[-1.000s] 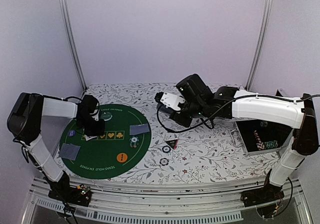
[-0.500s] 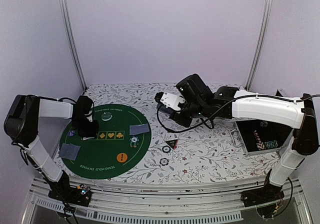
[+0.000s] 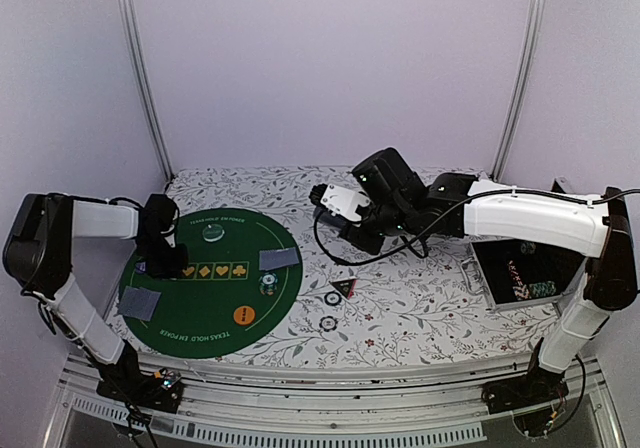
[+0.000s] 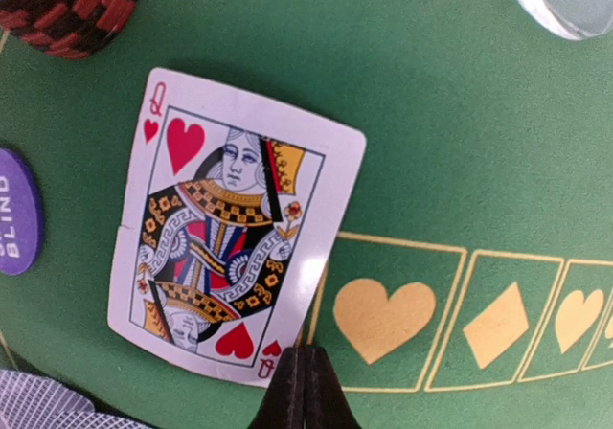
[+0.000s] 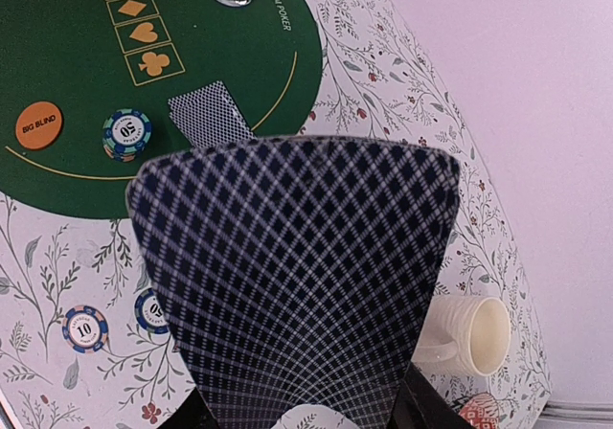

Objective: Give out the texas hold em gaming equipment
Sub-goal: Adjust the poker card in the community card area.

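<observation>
A face-up queen of hearts (image 4: 225, 223) lies on the green mat (image 3: 225, 333). My left gripper (image 4: 305, 391) is shut, its tips at the card's near corner; it also shows in the top view (image 3: 163, 258). My right gripper (image 3: 345, 208) is shut on a deck of grey-blue-backed cards (image 5: 292, 295), held above the tablecloth. On the mat are two pairs of face-down cards (image 3: 280, 258) (image 3: 138, 303), a chip stack (image 3: 267, 284), the orange disc button (image 3: 244, 315), the clear disc (image 3: 213, 233) and a purple blind disc (image 4: 14, 214). The triangular marker (image 3: 345, 288) and two chips (image 3: 331, 298) (image 3: 327, 323) lie on the cloth.
A red-and-black chip stack (image 4: 67, 8) sits by the queen. An open case (image 3: 520, 273) with chips stands at the right. A cream mug (image 5: 469, 338) stands upright beside a red-patterned dish (image 5: 479, 415). The back wall and frame posts ring the table.
My left gripper has moved left across the mat, from beside the suit boxes toward the mat's left edge. The right arm with the deck has not moved.
</observation>
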